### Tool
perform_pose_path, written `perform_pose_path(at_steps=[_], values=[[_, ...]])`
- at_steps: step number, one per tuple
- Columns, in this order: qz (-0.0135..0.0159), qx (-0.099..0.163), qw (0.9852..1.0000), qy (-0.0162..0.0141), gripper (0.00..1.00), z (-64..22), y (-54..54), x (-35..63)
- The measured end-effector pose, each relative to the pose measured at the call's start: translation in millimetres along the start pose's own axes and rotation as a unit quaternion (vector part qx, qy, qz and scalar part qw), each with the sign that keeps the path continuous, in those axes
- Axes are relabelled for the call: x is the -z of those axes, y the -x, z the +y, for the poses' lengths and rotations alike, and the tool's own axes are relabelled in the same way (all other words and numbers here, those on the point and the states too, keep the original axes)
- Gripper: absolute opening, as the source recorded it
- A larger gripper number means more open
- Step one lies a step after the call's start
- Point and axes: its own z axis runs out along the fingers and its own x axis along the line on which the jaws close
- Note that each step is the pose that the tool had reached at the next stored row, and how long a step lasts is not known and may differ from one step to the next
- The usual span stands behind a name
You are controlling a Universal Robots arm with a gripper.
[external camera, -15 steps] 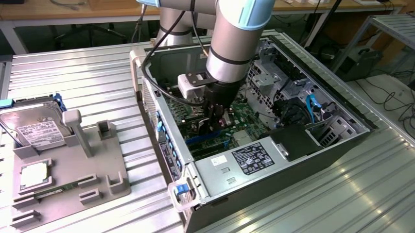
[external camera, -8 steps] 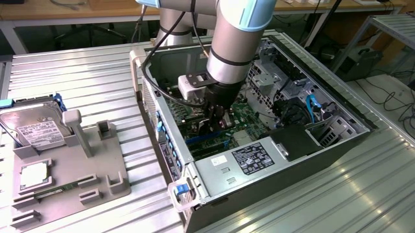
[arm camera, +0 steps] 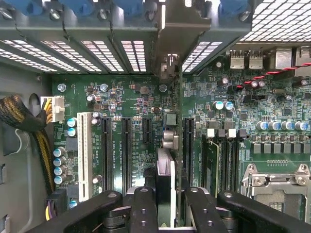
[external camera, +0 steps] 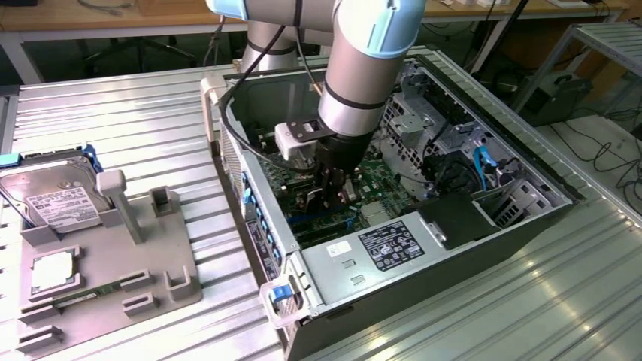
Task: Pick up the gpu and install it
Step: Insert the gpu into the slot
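The gpu (arm camera: 171,145) is a thin card seen edge-on in the wrist view, a dark green board with silvery parts along it, running from the black fingers (arm camera: 146,208) to its metal bracket at the rear slot openings. It stands upright on its long edge over the motherboard (arm camera: 131,102), between the black expansion slots.

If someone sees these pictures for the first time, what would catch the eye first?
The arm reaching down into the open computer case, at the exterior view's centre, stands out first. In the wrist view the fingers hold the gpu edge-on over the green motherboard. On the exterior view's left, a silver hard drive lies on a grey holder.
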Motion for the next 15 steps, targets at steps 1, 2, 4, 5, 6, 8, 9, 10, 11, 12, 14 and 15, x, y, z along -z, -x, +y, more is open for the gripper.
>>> perform_pose_path(at_steps=[1,2,4,5,6,8,9,10,11,12,14,15], values=[[0.0001,0.000,1.0000,0.0001,0.27,0.0,0.0,-0.1],[0.0001,0.000,1.0000,0.0001,0.27,0.0,0.0,-0.1],[0.0001,0.000,1.0000,0.0001,0.27,0.0,0.0,-0.2],[0.0000,0.000,1.0000,0.0000,0.27,0.0,0.0,-0.2],[0.0000,0.000,1.0000,0.0000,0.27,0.0,0.0,-0.3],[-0.0001,0.000,1.0000,0.0000,0.27,0.0,0.0,-1.0],[0.0003,0.000,1.0000,0.0002,0.27,0.0,-0.1,-2.6],[0.0004,0.000,1.0000,0.0002,0.27,-0.1,-0.1,-4.2],[0.0004,0.000,1.0000,0.0002,0.27,-0.1,-0.2,-6.2],[0.0008,0.000,1.0000,0.0004,0.27,-0.1,-0.3,-7.5],[0.0007,0.000,1.0000,0.0003,0.27,-0.2,-0.3,-9.1],[0.0001,0.000,1.0000,0.0001,0.27,-0.3,-0.2,-9.6]])
